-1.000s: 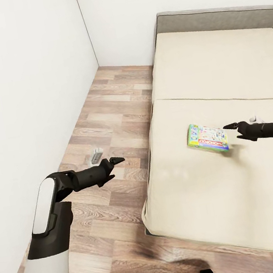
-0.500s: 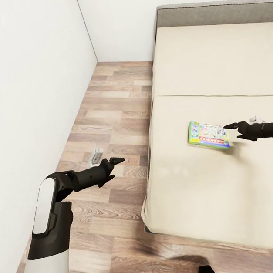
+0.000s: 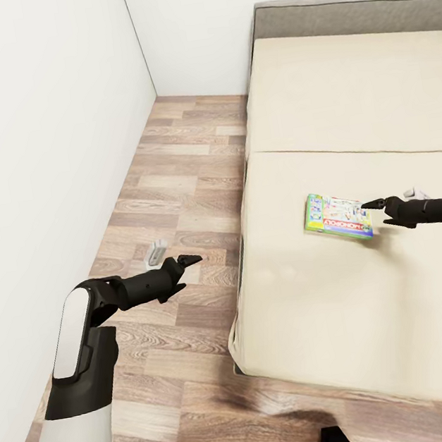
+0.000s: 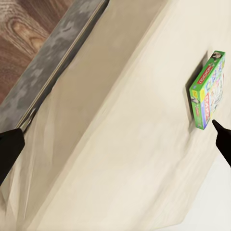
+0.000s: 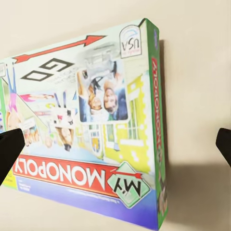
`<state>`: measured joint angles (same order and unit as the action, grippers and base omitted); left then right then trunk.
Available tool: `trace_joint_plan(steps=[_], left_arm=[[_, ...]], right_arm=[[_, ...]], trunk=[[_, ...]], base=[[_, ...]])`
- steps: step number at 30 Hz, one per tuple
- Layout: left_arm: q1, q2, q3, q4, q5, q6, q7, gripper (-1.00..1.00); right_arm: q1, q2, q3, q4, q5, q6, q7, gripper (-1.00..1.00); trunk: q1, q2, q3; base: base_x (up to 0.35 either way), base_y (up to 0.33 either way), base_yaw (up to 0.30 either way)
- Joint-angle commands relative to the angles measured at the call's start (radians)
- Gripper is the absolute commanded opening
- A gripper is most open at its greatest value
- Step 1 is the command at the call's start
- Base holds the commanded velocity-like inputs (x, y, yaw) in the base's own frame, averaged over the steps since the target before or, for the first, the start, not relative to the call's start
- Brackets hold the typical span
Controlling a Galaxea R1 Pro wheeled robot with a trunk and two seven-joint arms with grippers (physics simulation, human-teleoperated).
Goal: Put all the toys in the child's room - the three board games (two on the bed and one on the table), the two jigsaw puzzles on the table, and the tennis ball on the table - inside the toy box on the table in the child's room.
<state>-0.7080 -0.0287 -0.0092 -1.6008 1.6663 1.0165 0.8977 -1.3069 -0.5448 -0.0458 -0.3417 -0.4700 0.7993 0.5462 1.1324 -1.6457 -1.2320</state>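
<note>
Monopoly box [image 3: 336, 216] lies flat on bed [image 3: 372, 275], near its left edge. Right gripper [image 3: 373, 205] hovers over box's right end, fingers spread, not touching. Left gripper [image 3: 188, 260] over floor [image 3: 173, 186]; its spread unclear.

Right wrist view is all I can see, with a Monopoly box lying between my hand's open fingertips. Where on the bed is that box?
Observer: In the head view, the Monopoly box lies flat on the nearer half of the bed, just this side of the seam in the cover.
Operator: How close is my right hand to it?
Observer: The right hand points at the box's right-hand end, its tips over that edge.
Operator: And the left hand?
Observer: The left hand is open and empty, out over the wood floor beside the bed.
</note>
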Motion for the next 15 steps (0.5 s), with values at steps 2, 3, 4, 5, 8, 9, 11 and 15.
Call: trace_joint_plan(steps=[2,3,4,5,8,9,11,15], left_arm=[[-0.001,0.000,0.000,-0.001,0.009,0.002,0.010,1.00],[-0.001,0.000,0.000,-0.001,0.009,0.002,0.010,1.00],[-0.001,0.000,0.000,-0.001,0.009,0.002,0.010,1.00],[-0.001,0.000,0.000,-0.001,0.009,0.002,0.010,1.00],[-0.001,0.000,0.000,-0.001,0.009,0.002,0.010,1.00],[-0.001,0.000,0.000,-0.001,0.009,0.002,0.010,1.00],[-0.001,0.000,0.000,-0.001,0.009,0.002,0.010,1.00],[-0.001,0.000,0.000,-0.001,0.009,0.002,0.010,1.00]], right_arm=[[0.000,0.000,-0.005,0.000,0.002,0.006,0.002,1.00],[0.000,0.000,-0.005,0.000,0.002,0.006,0.003,1.00],[0.000,0.001,-0.005,0.000,0.002,0.006,0.003,1.00],[0.000,0.001,-0.005,0.000,0.002,0.006,0.003,1.00],[0.000,0.001,-0.005,0.000,0.002,0.006,0.003,1.00],[0.000,0.001,-0.005,0.000,0.002,0.006,0.003,1.00],[0.000,0.001,-0.005,0.000,0.002,0.006,0.003,1.00],[0.000,0.000,-0.005,0.000,0.002,0.006,0.003,1.00]], trunk=[[0.000,0.000,-0.001],[0.000,0.000,-0.001],[0.000,0.000,-0.001],[0.000,0.000,-0.002],[0.000,0.000,-0.002],[0.000,0.000,-0.002],[0.000,0.000,-0.002],[0.000,0.000,-0.002]], base=[[0.000,0.000,0.037],[0.000,0.000,0.076],[0.000,0.000,0.116],[0.000,0.000,0.116],[0.000,0.000,0.165],[0.000,0.000,0.194],[0.000,0.000,0.212],[0.000,0.000,0.214]])
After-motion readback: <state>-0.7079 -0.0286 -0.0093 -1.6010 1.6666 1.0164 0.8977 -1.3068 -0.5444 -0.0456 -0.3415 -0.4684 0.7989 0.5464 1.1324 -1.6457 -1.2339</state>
